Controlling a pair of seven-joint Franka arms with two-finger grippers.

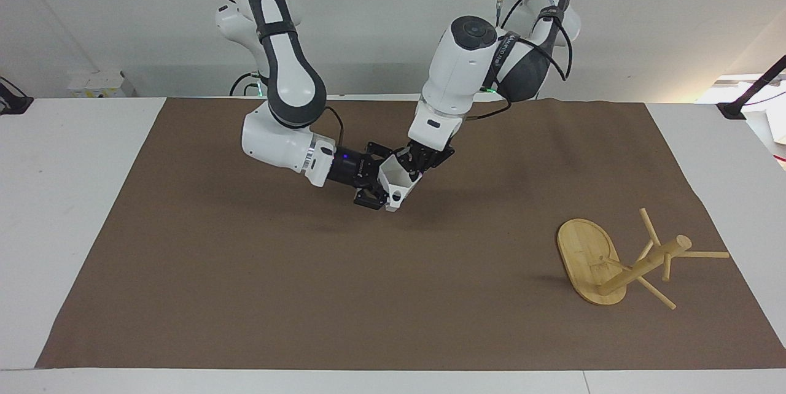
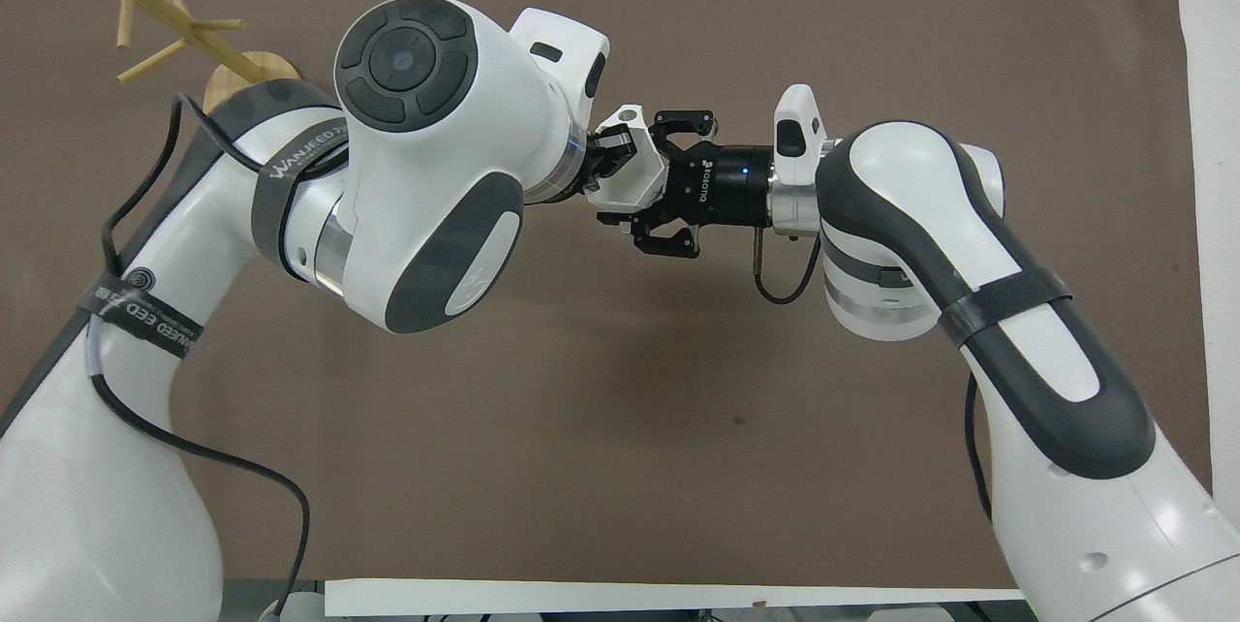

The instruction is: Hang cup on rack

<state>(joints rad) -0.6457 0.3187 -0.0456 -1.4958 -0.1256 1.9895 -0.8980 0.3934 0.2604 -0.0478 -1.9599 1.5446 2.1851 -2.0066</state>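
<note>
We see a white desk under a brown mat, with a plain white wall above it.

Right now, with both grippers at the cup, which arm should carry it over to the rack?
Left. The left gripper is shut on the cup, and the rack stands at the left arm's end of the table. The right gripper is beside the cup and would have to reach across.
</note>
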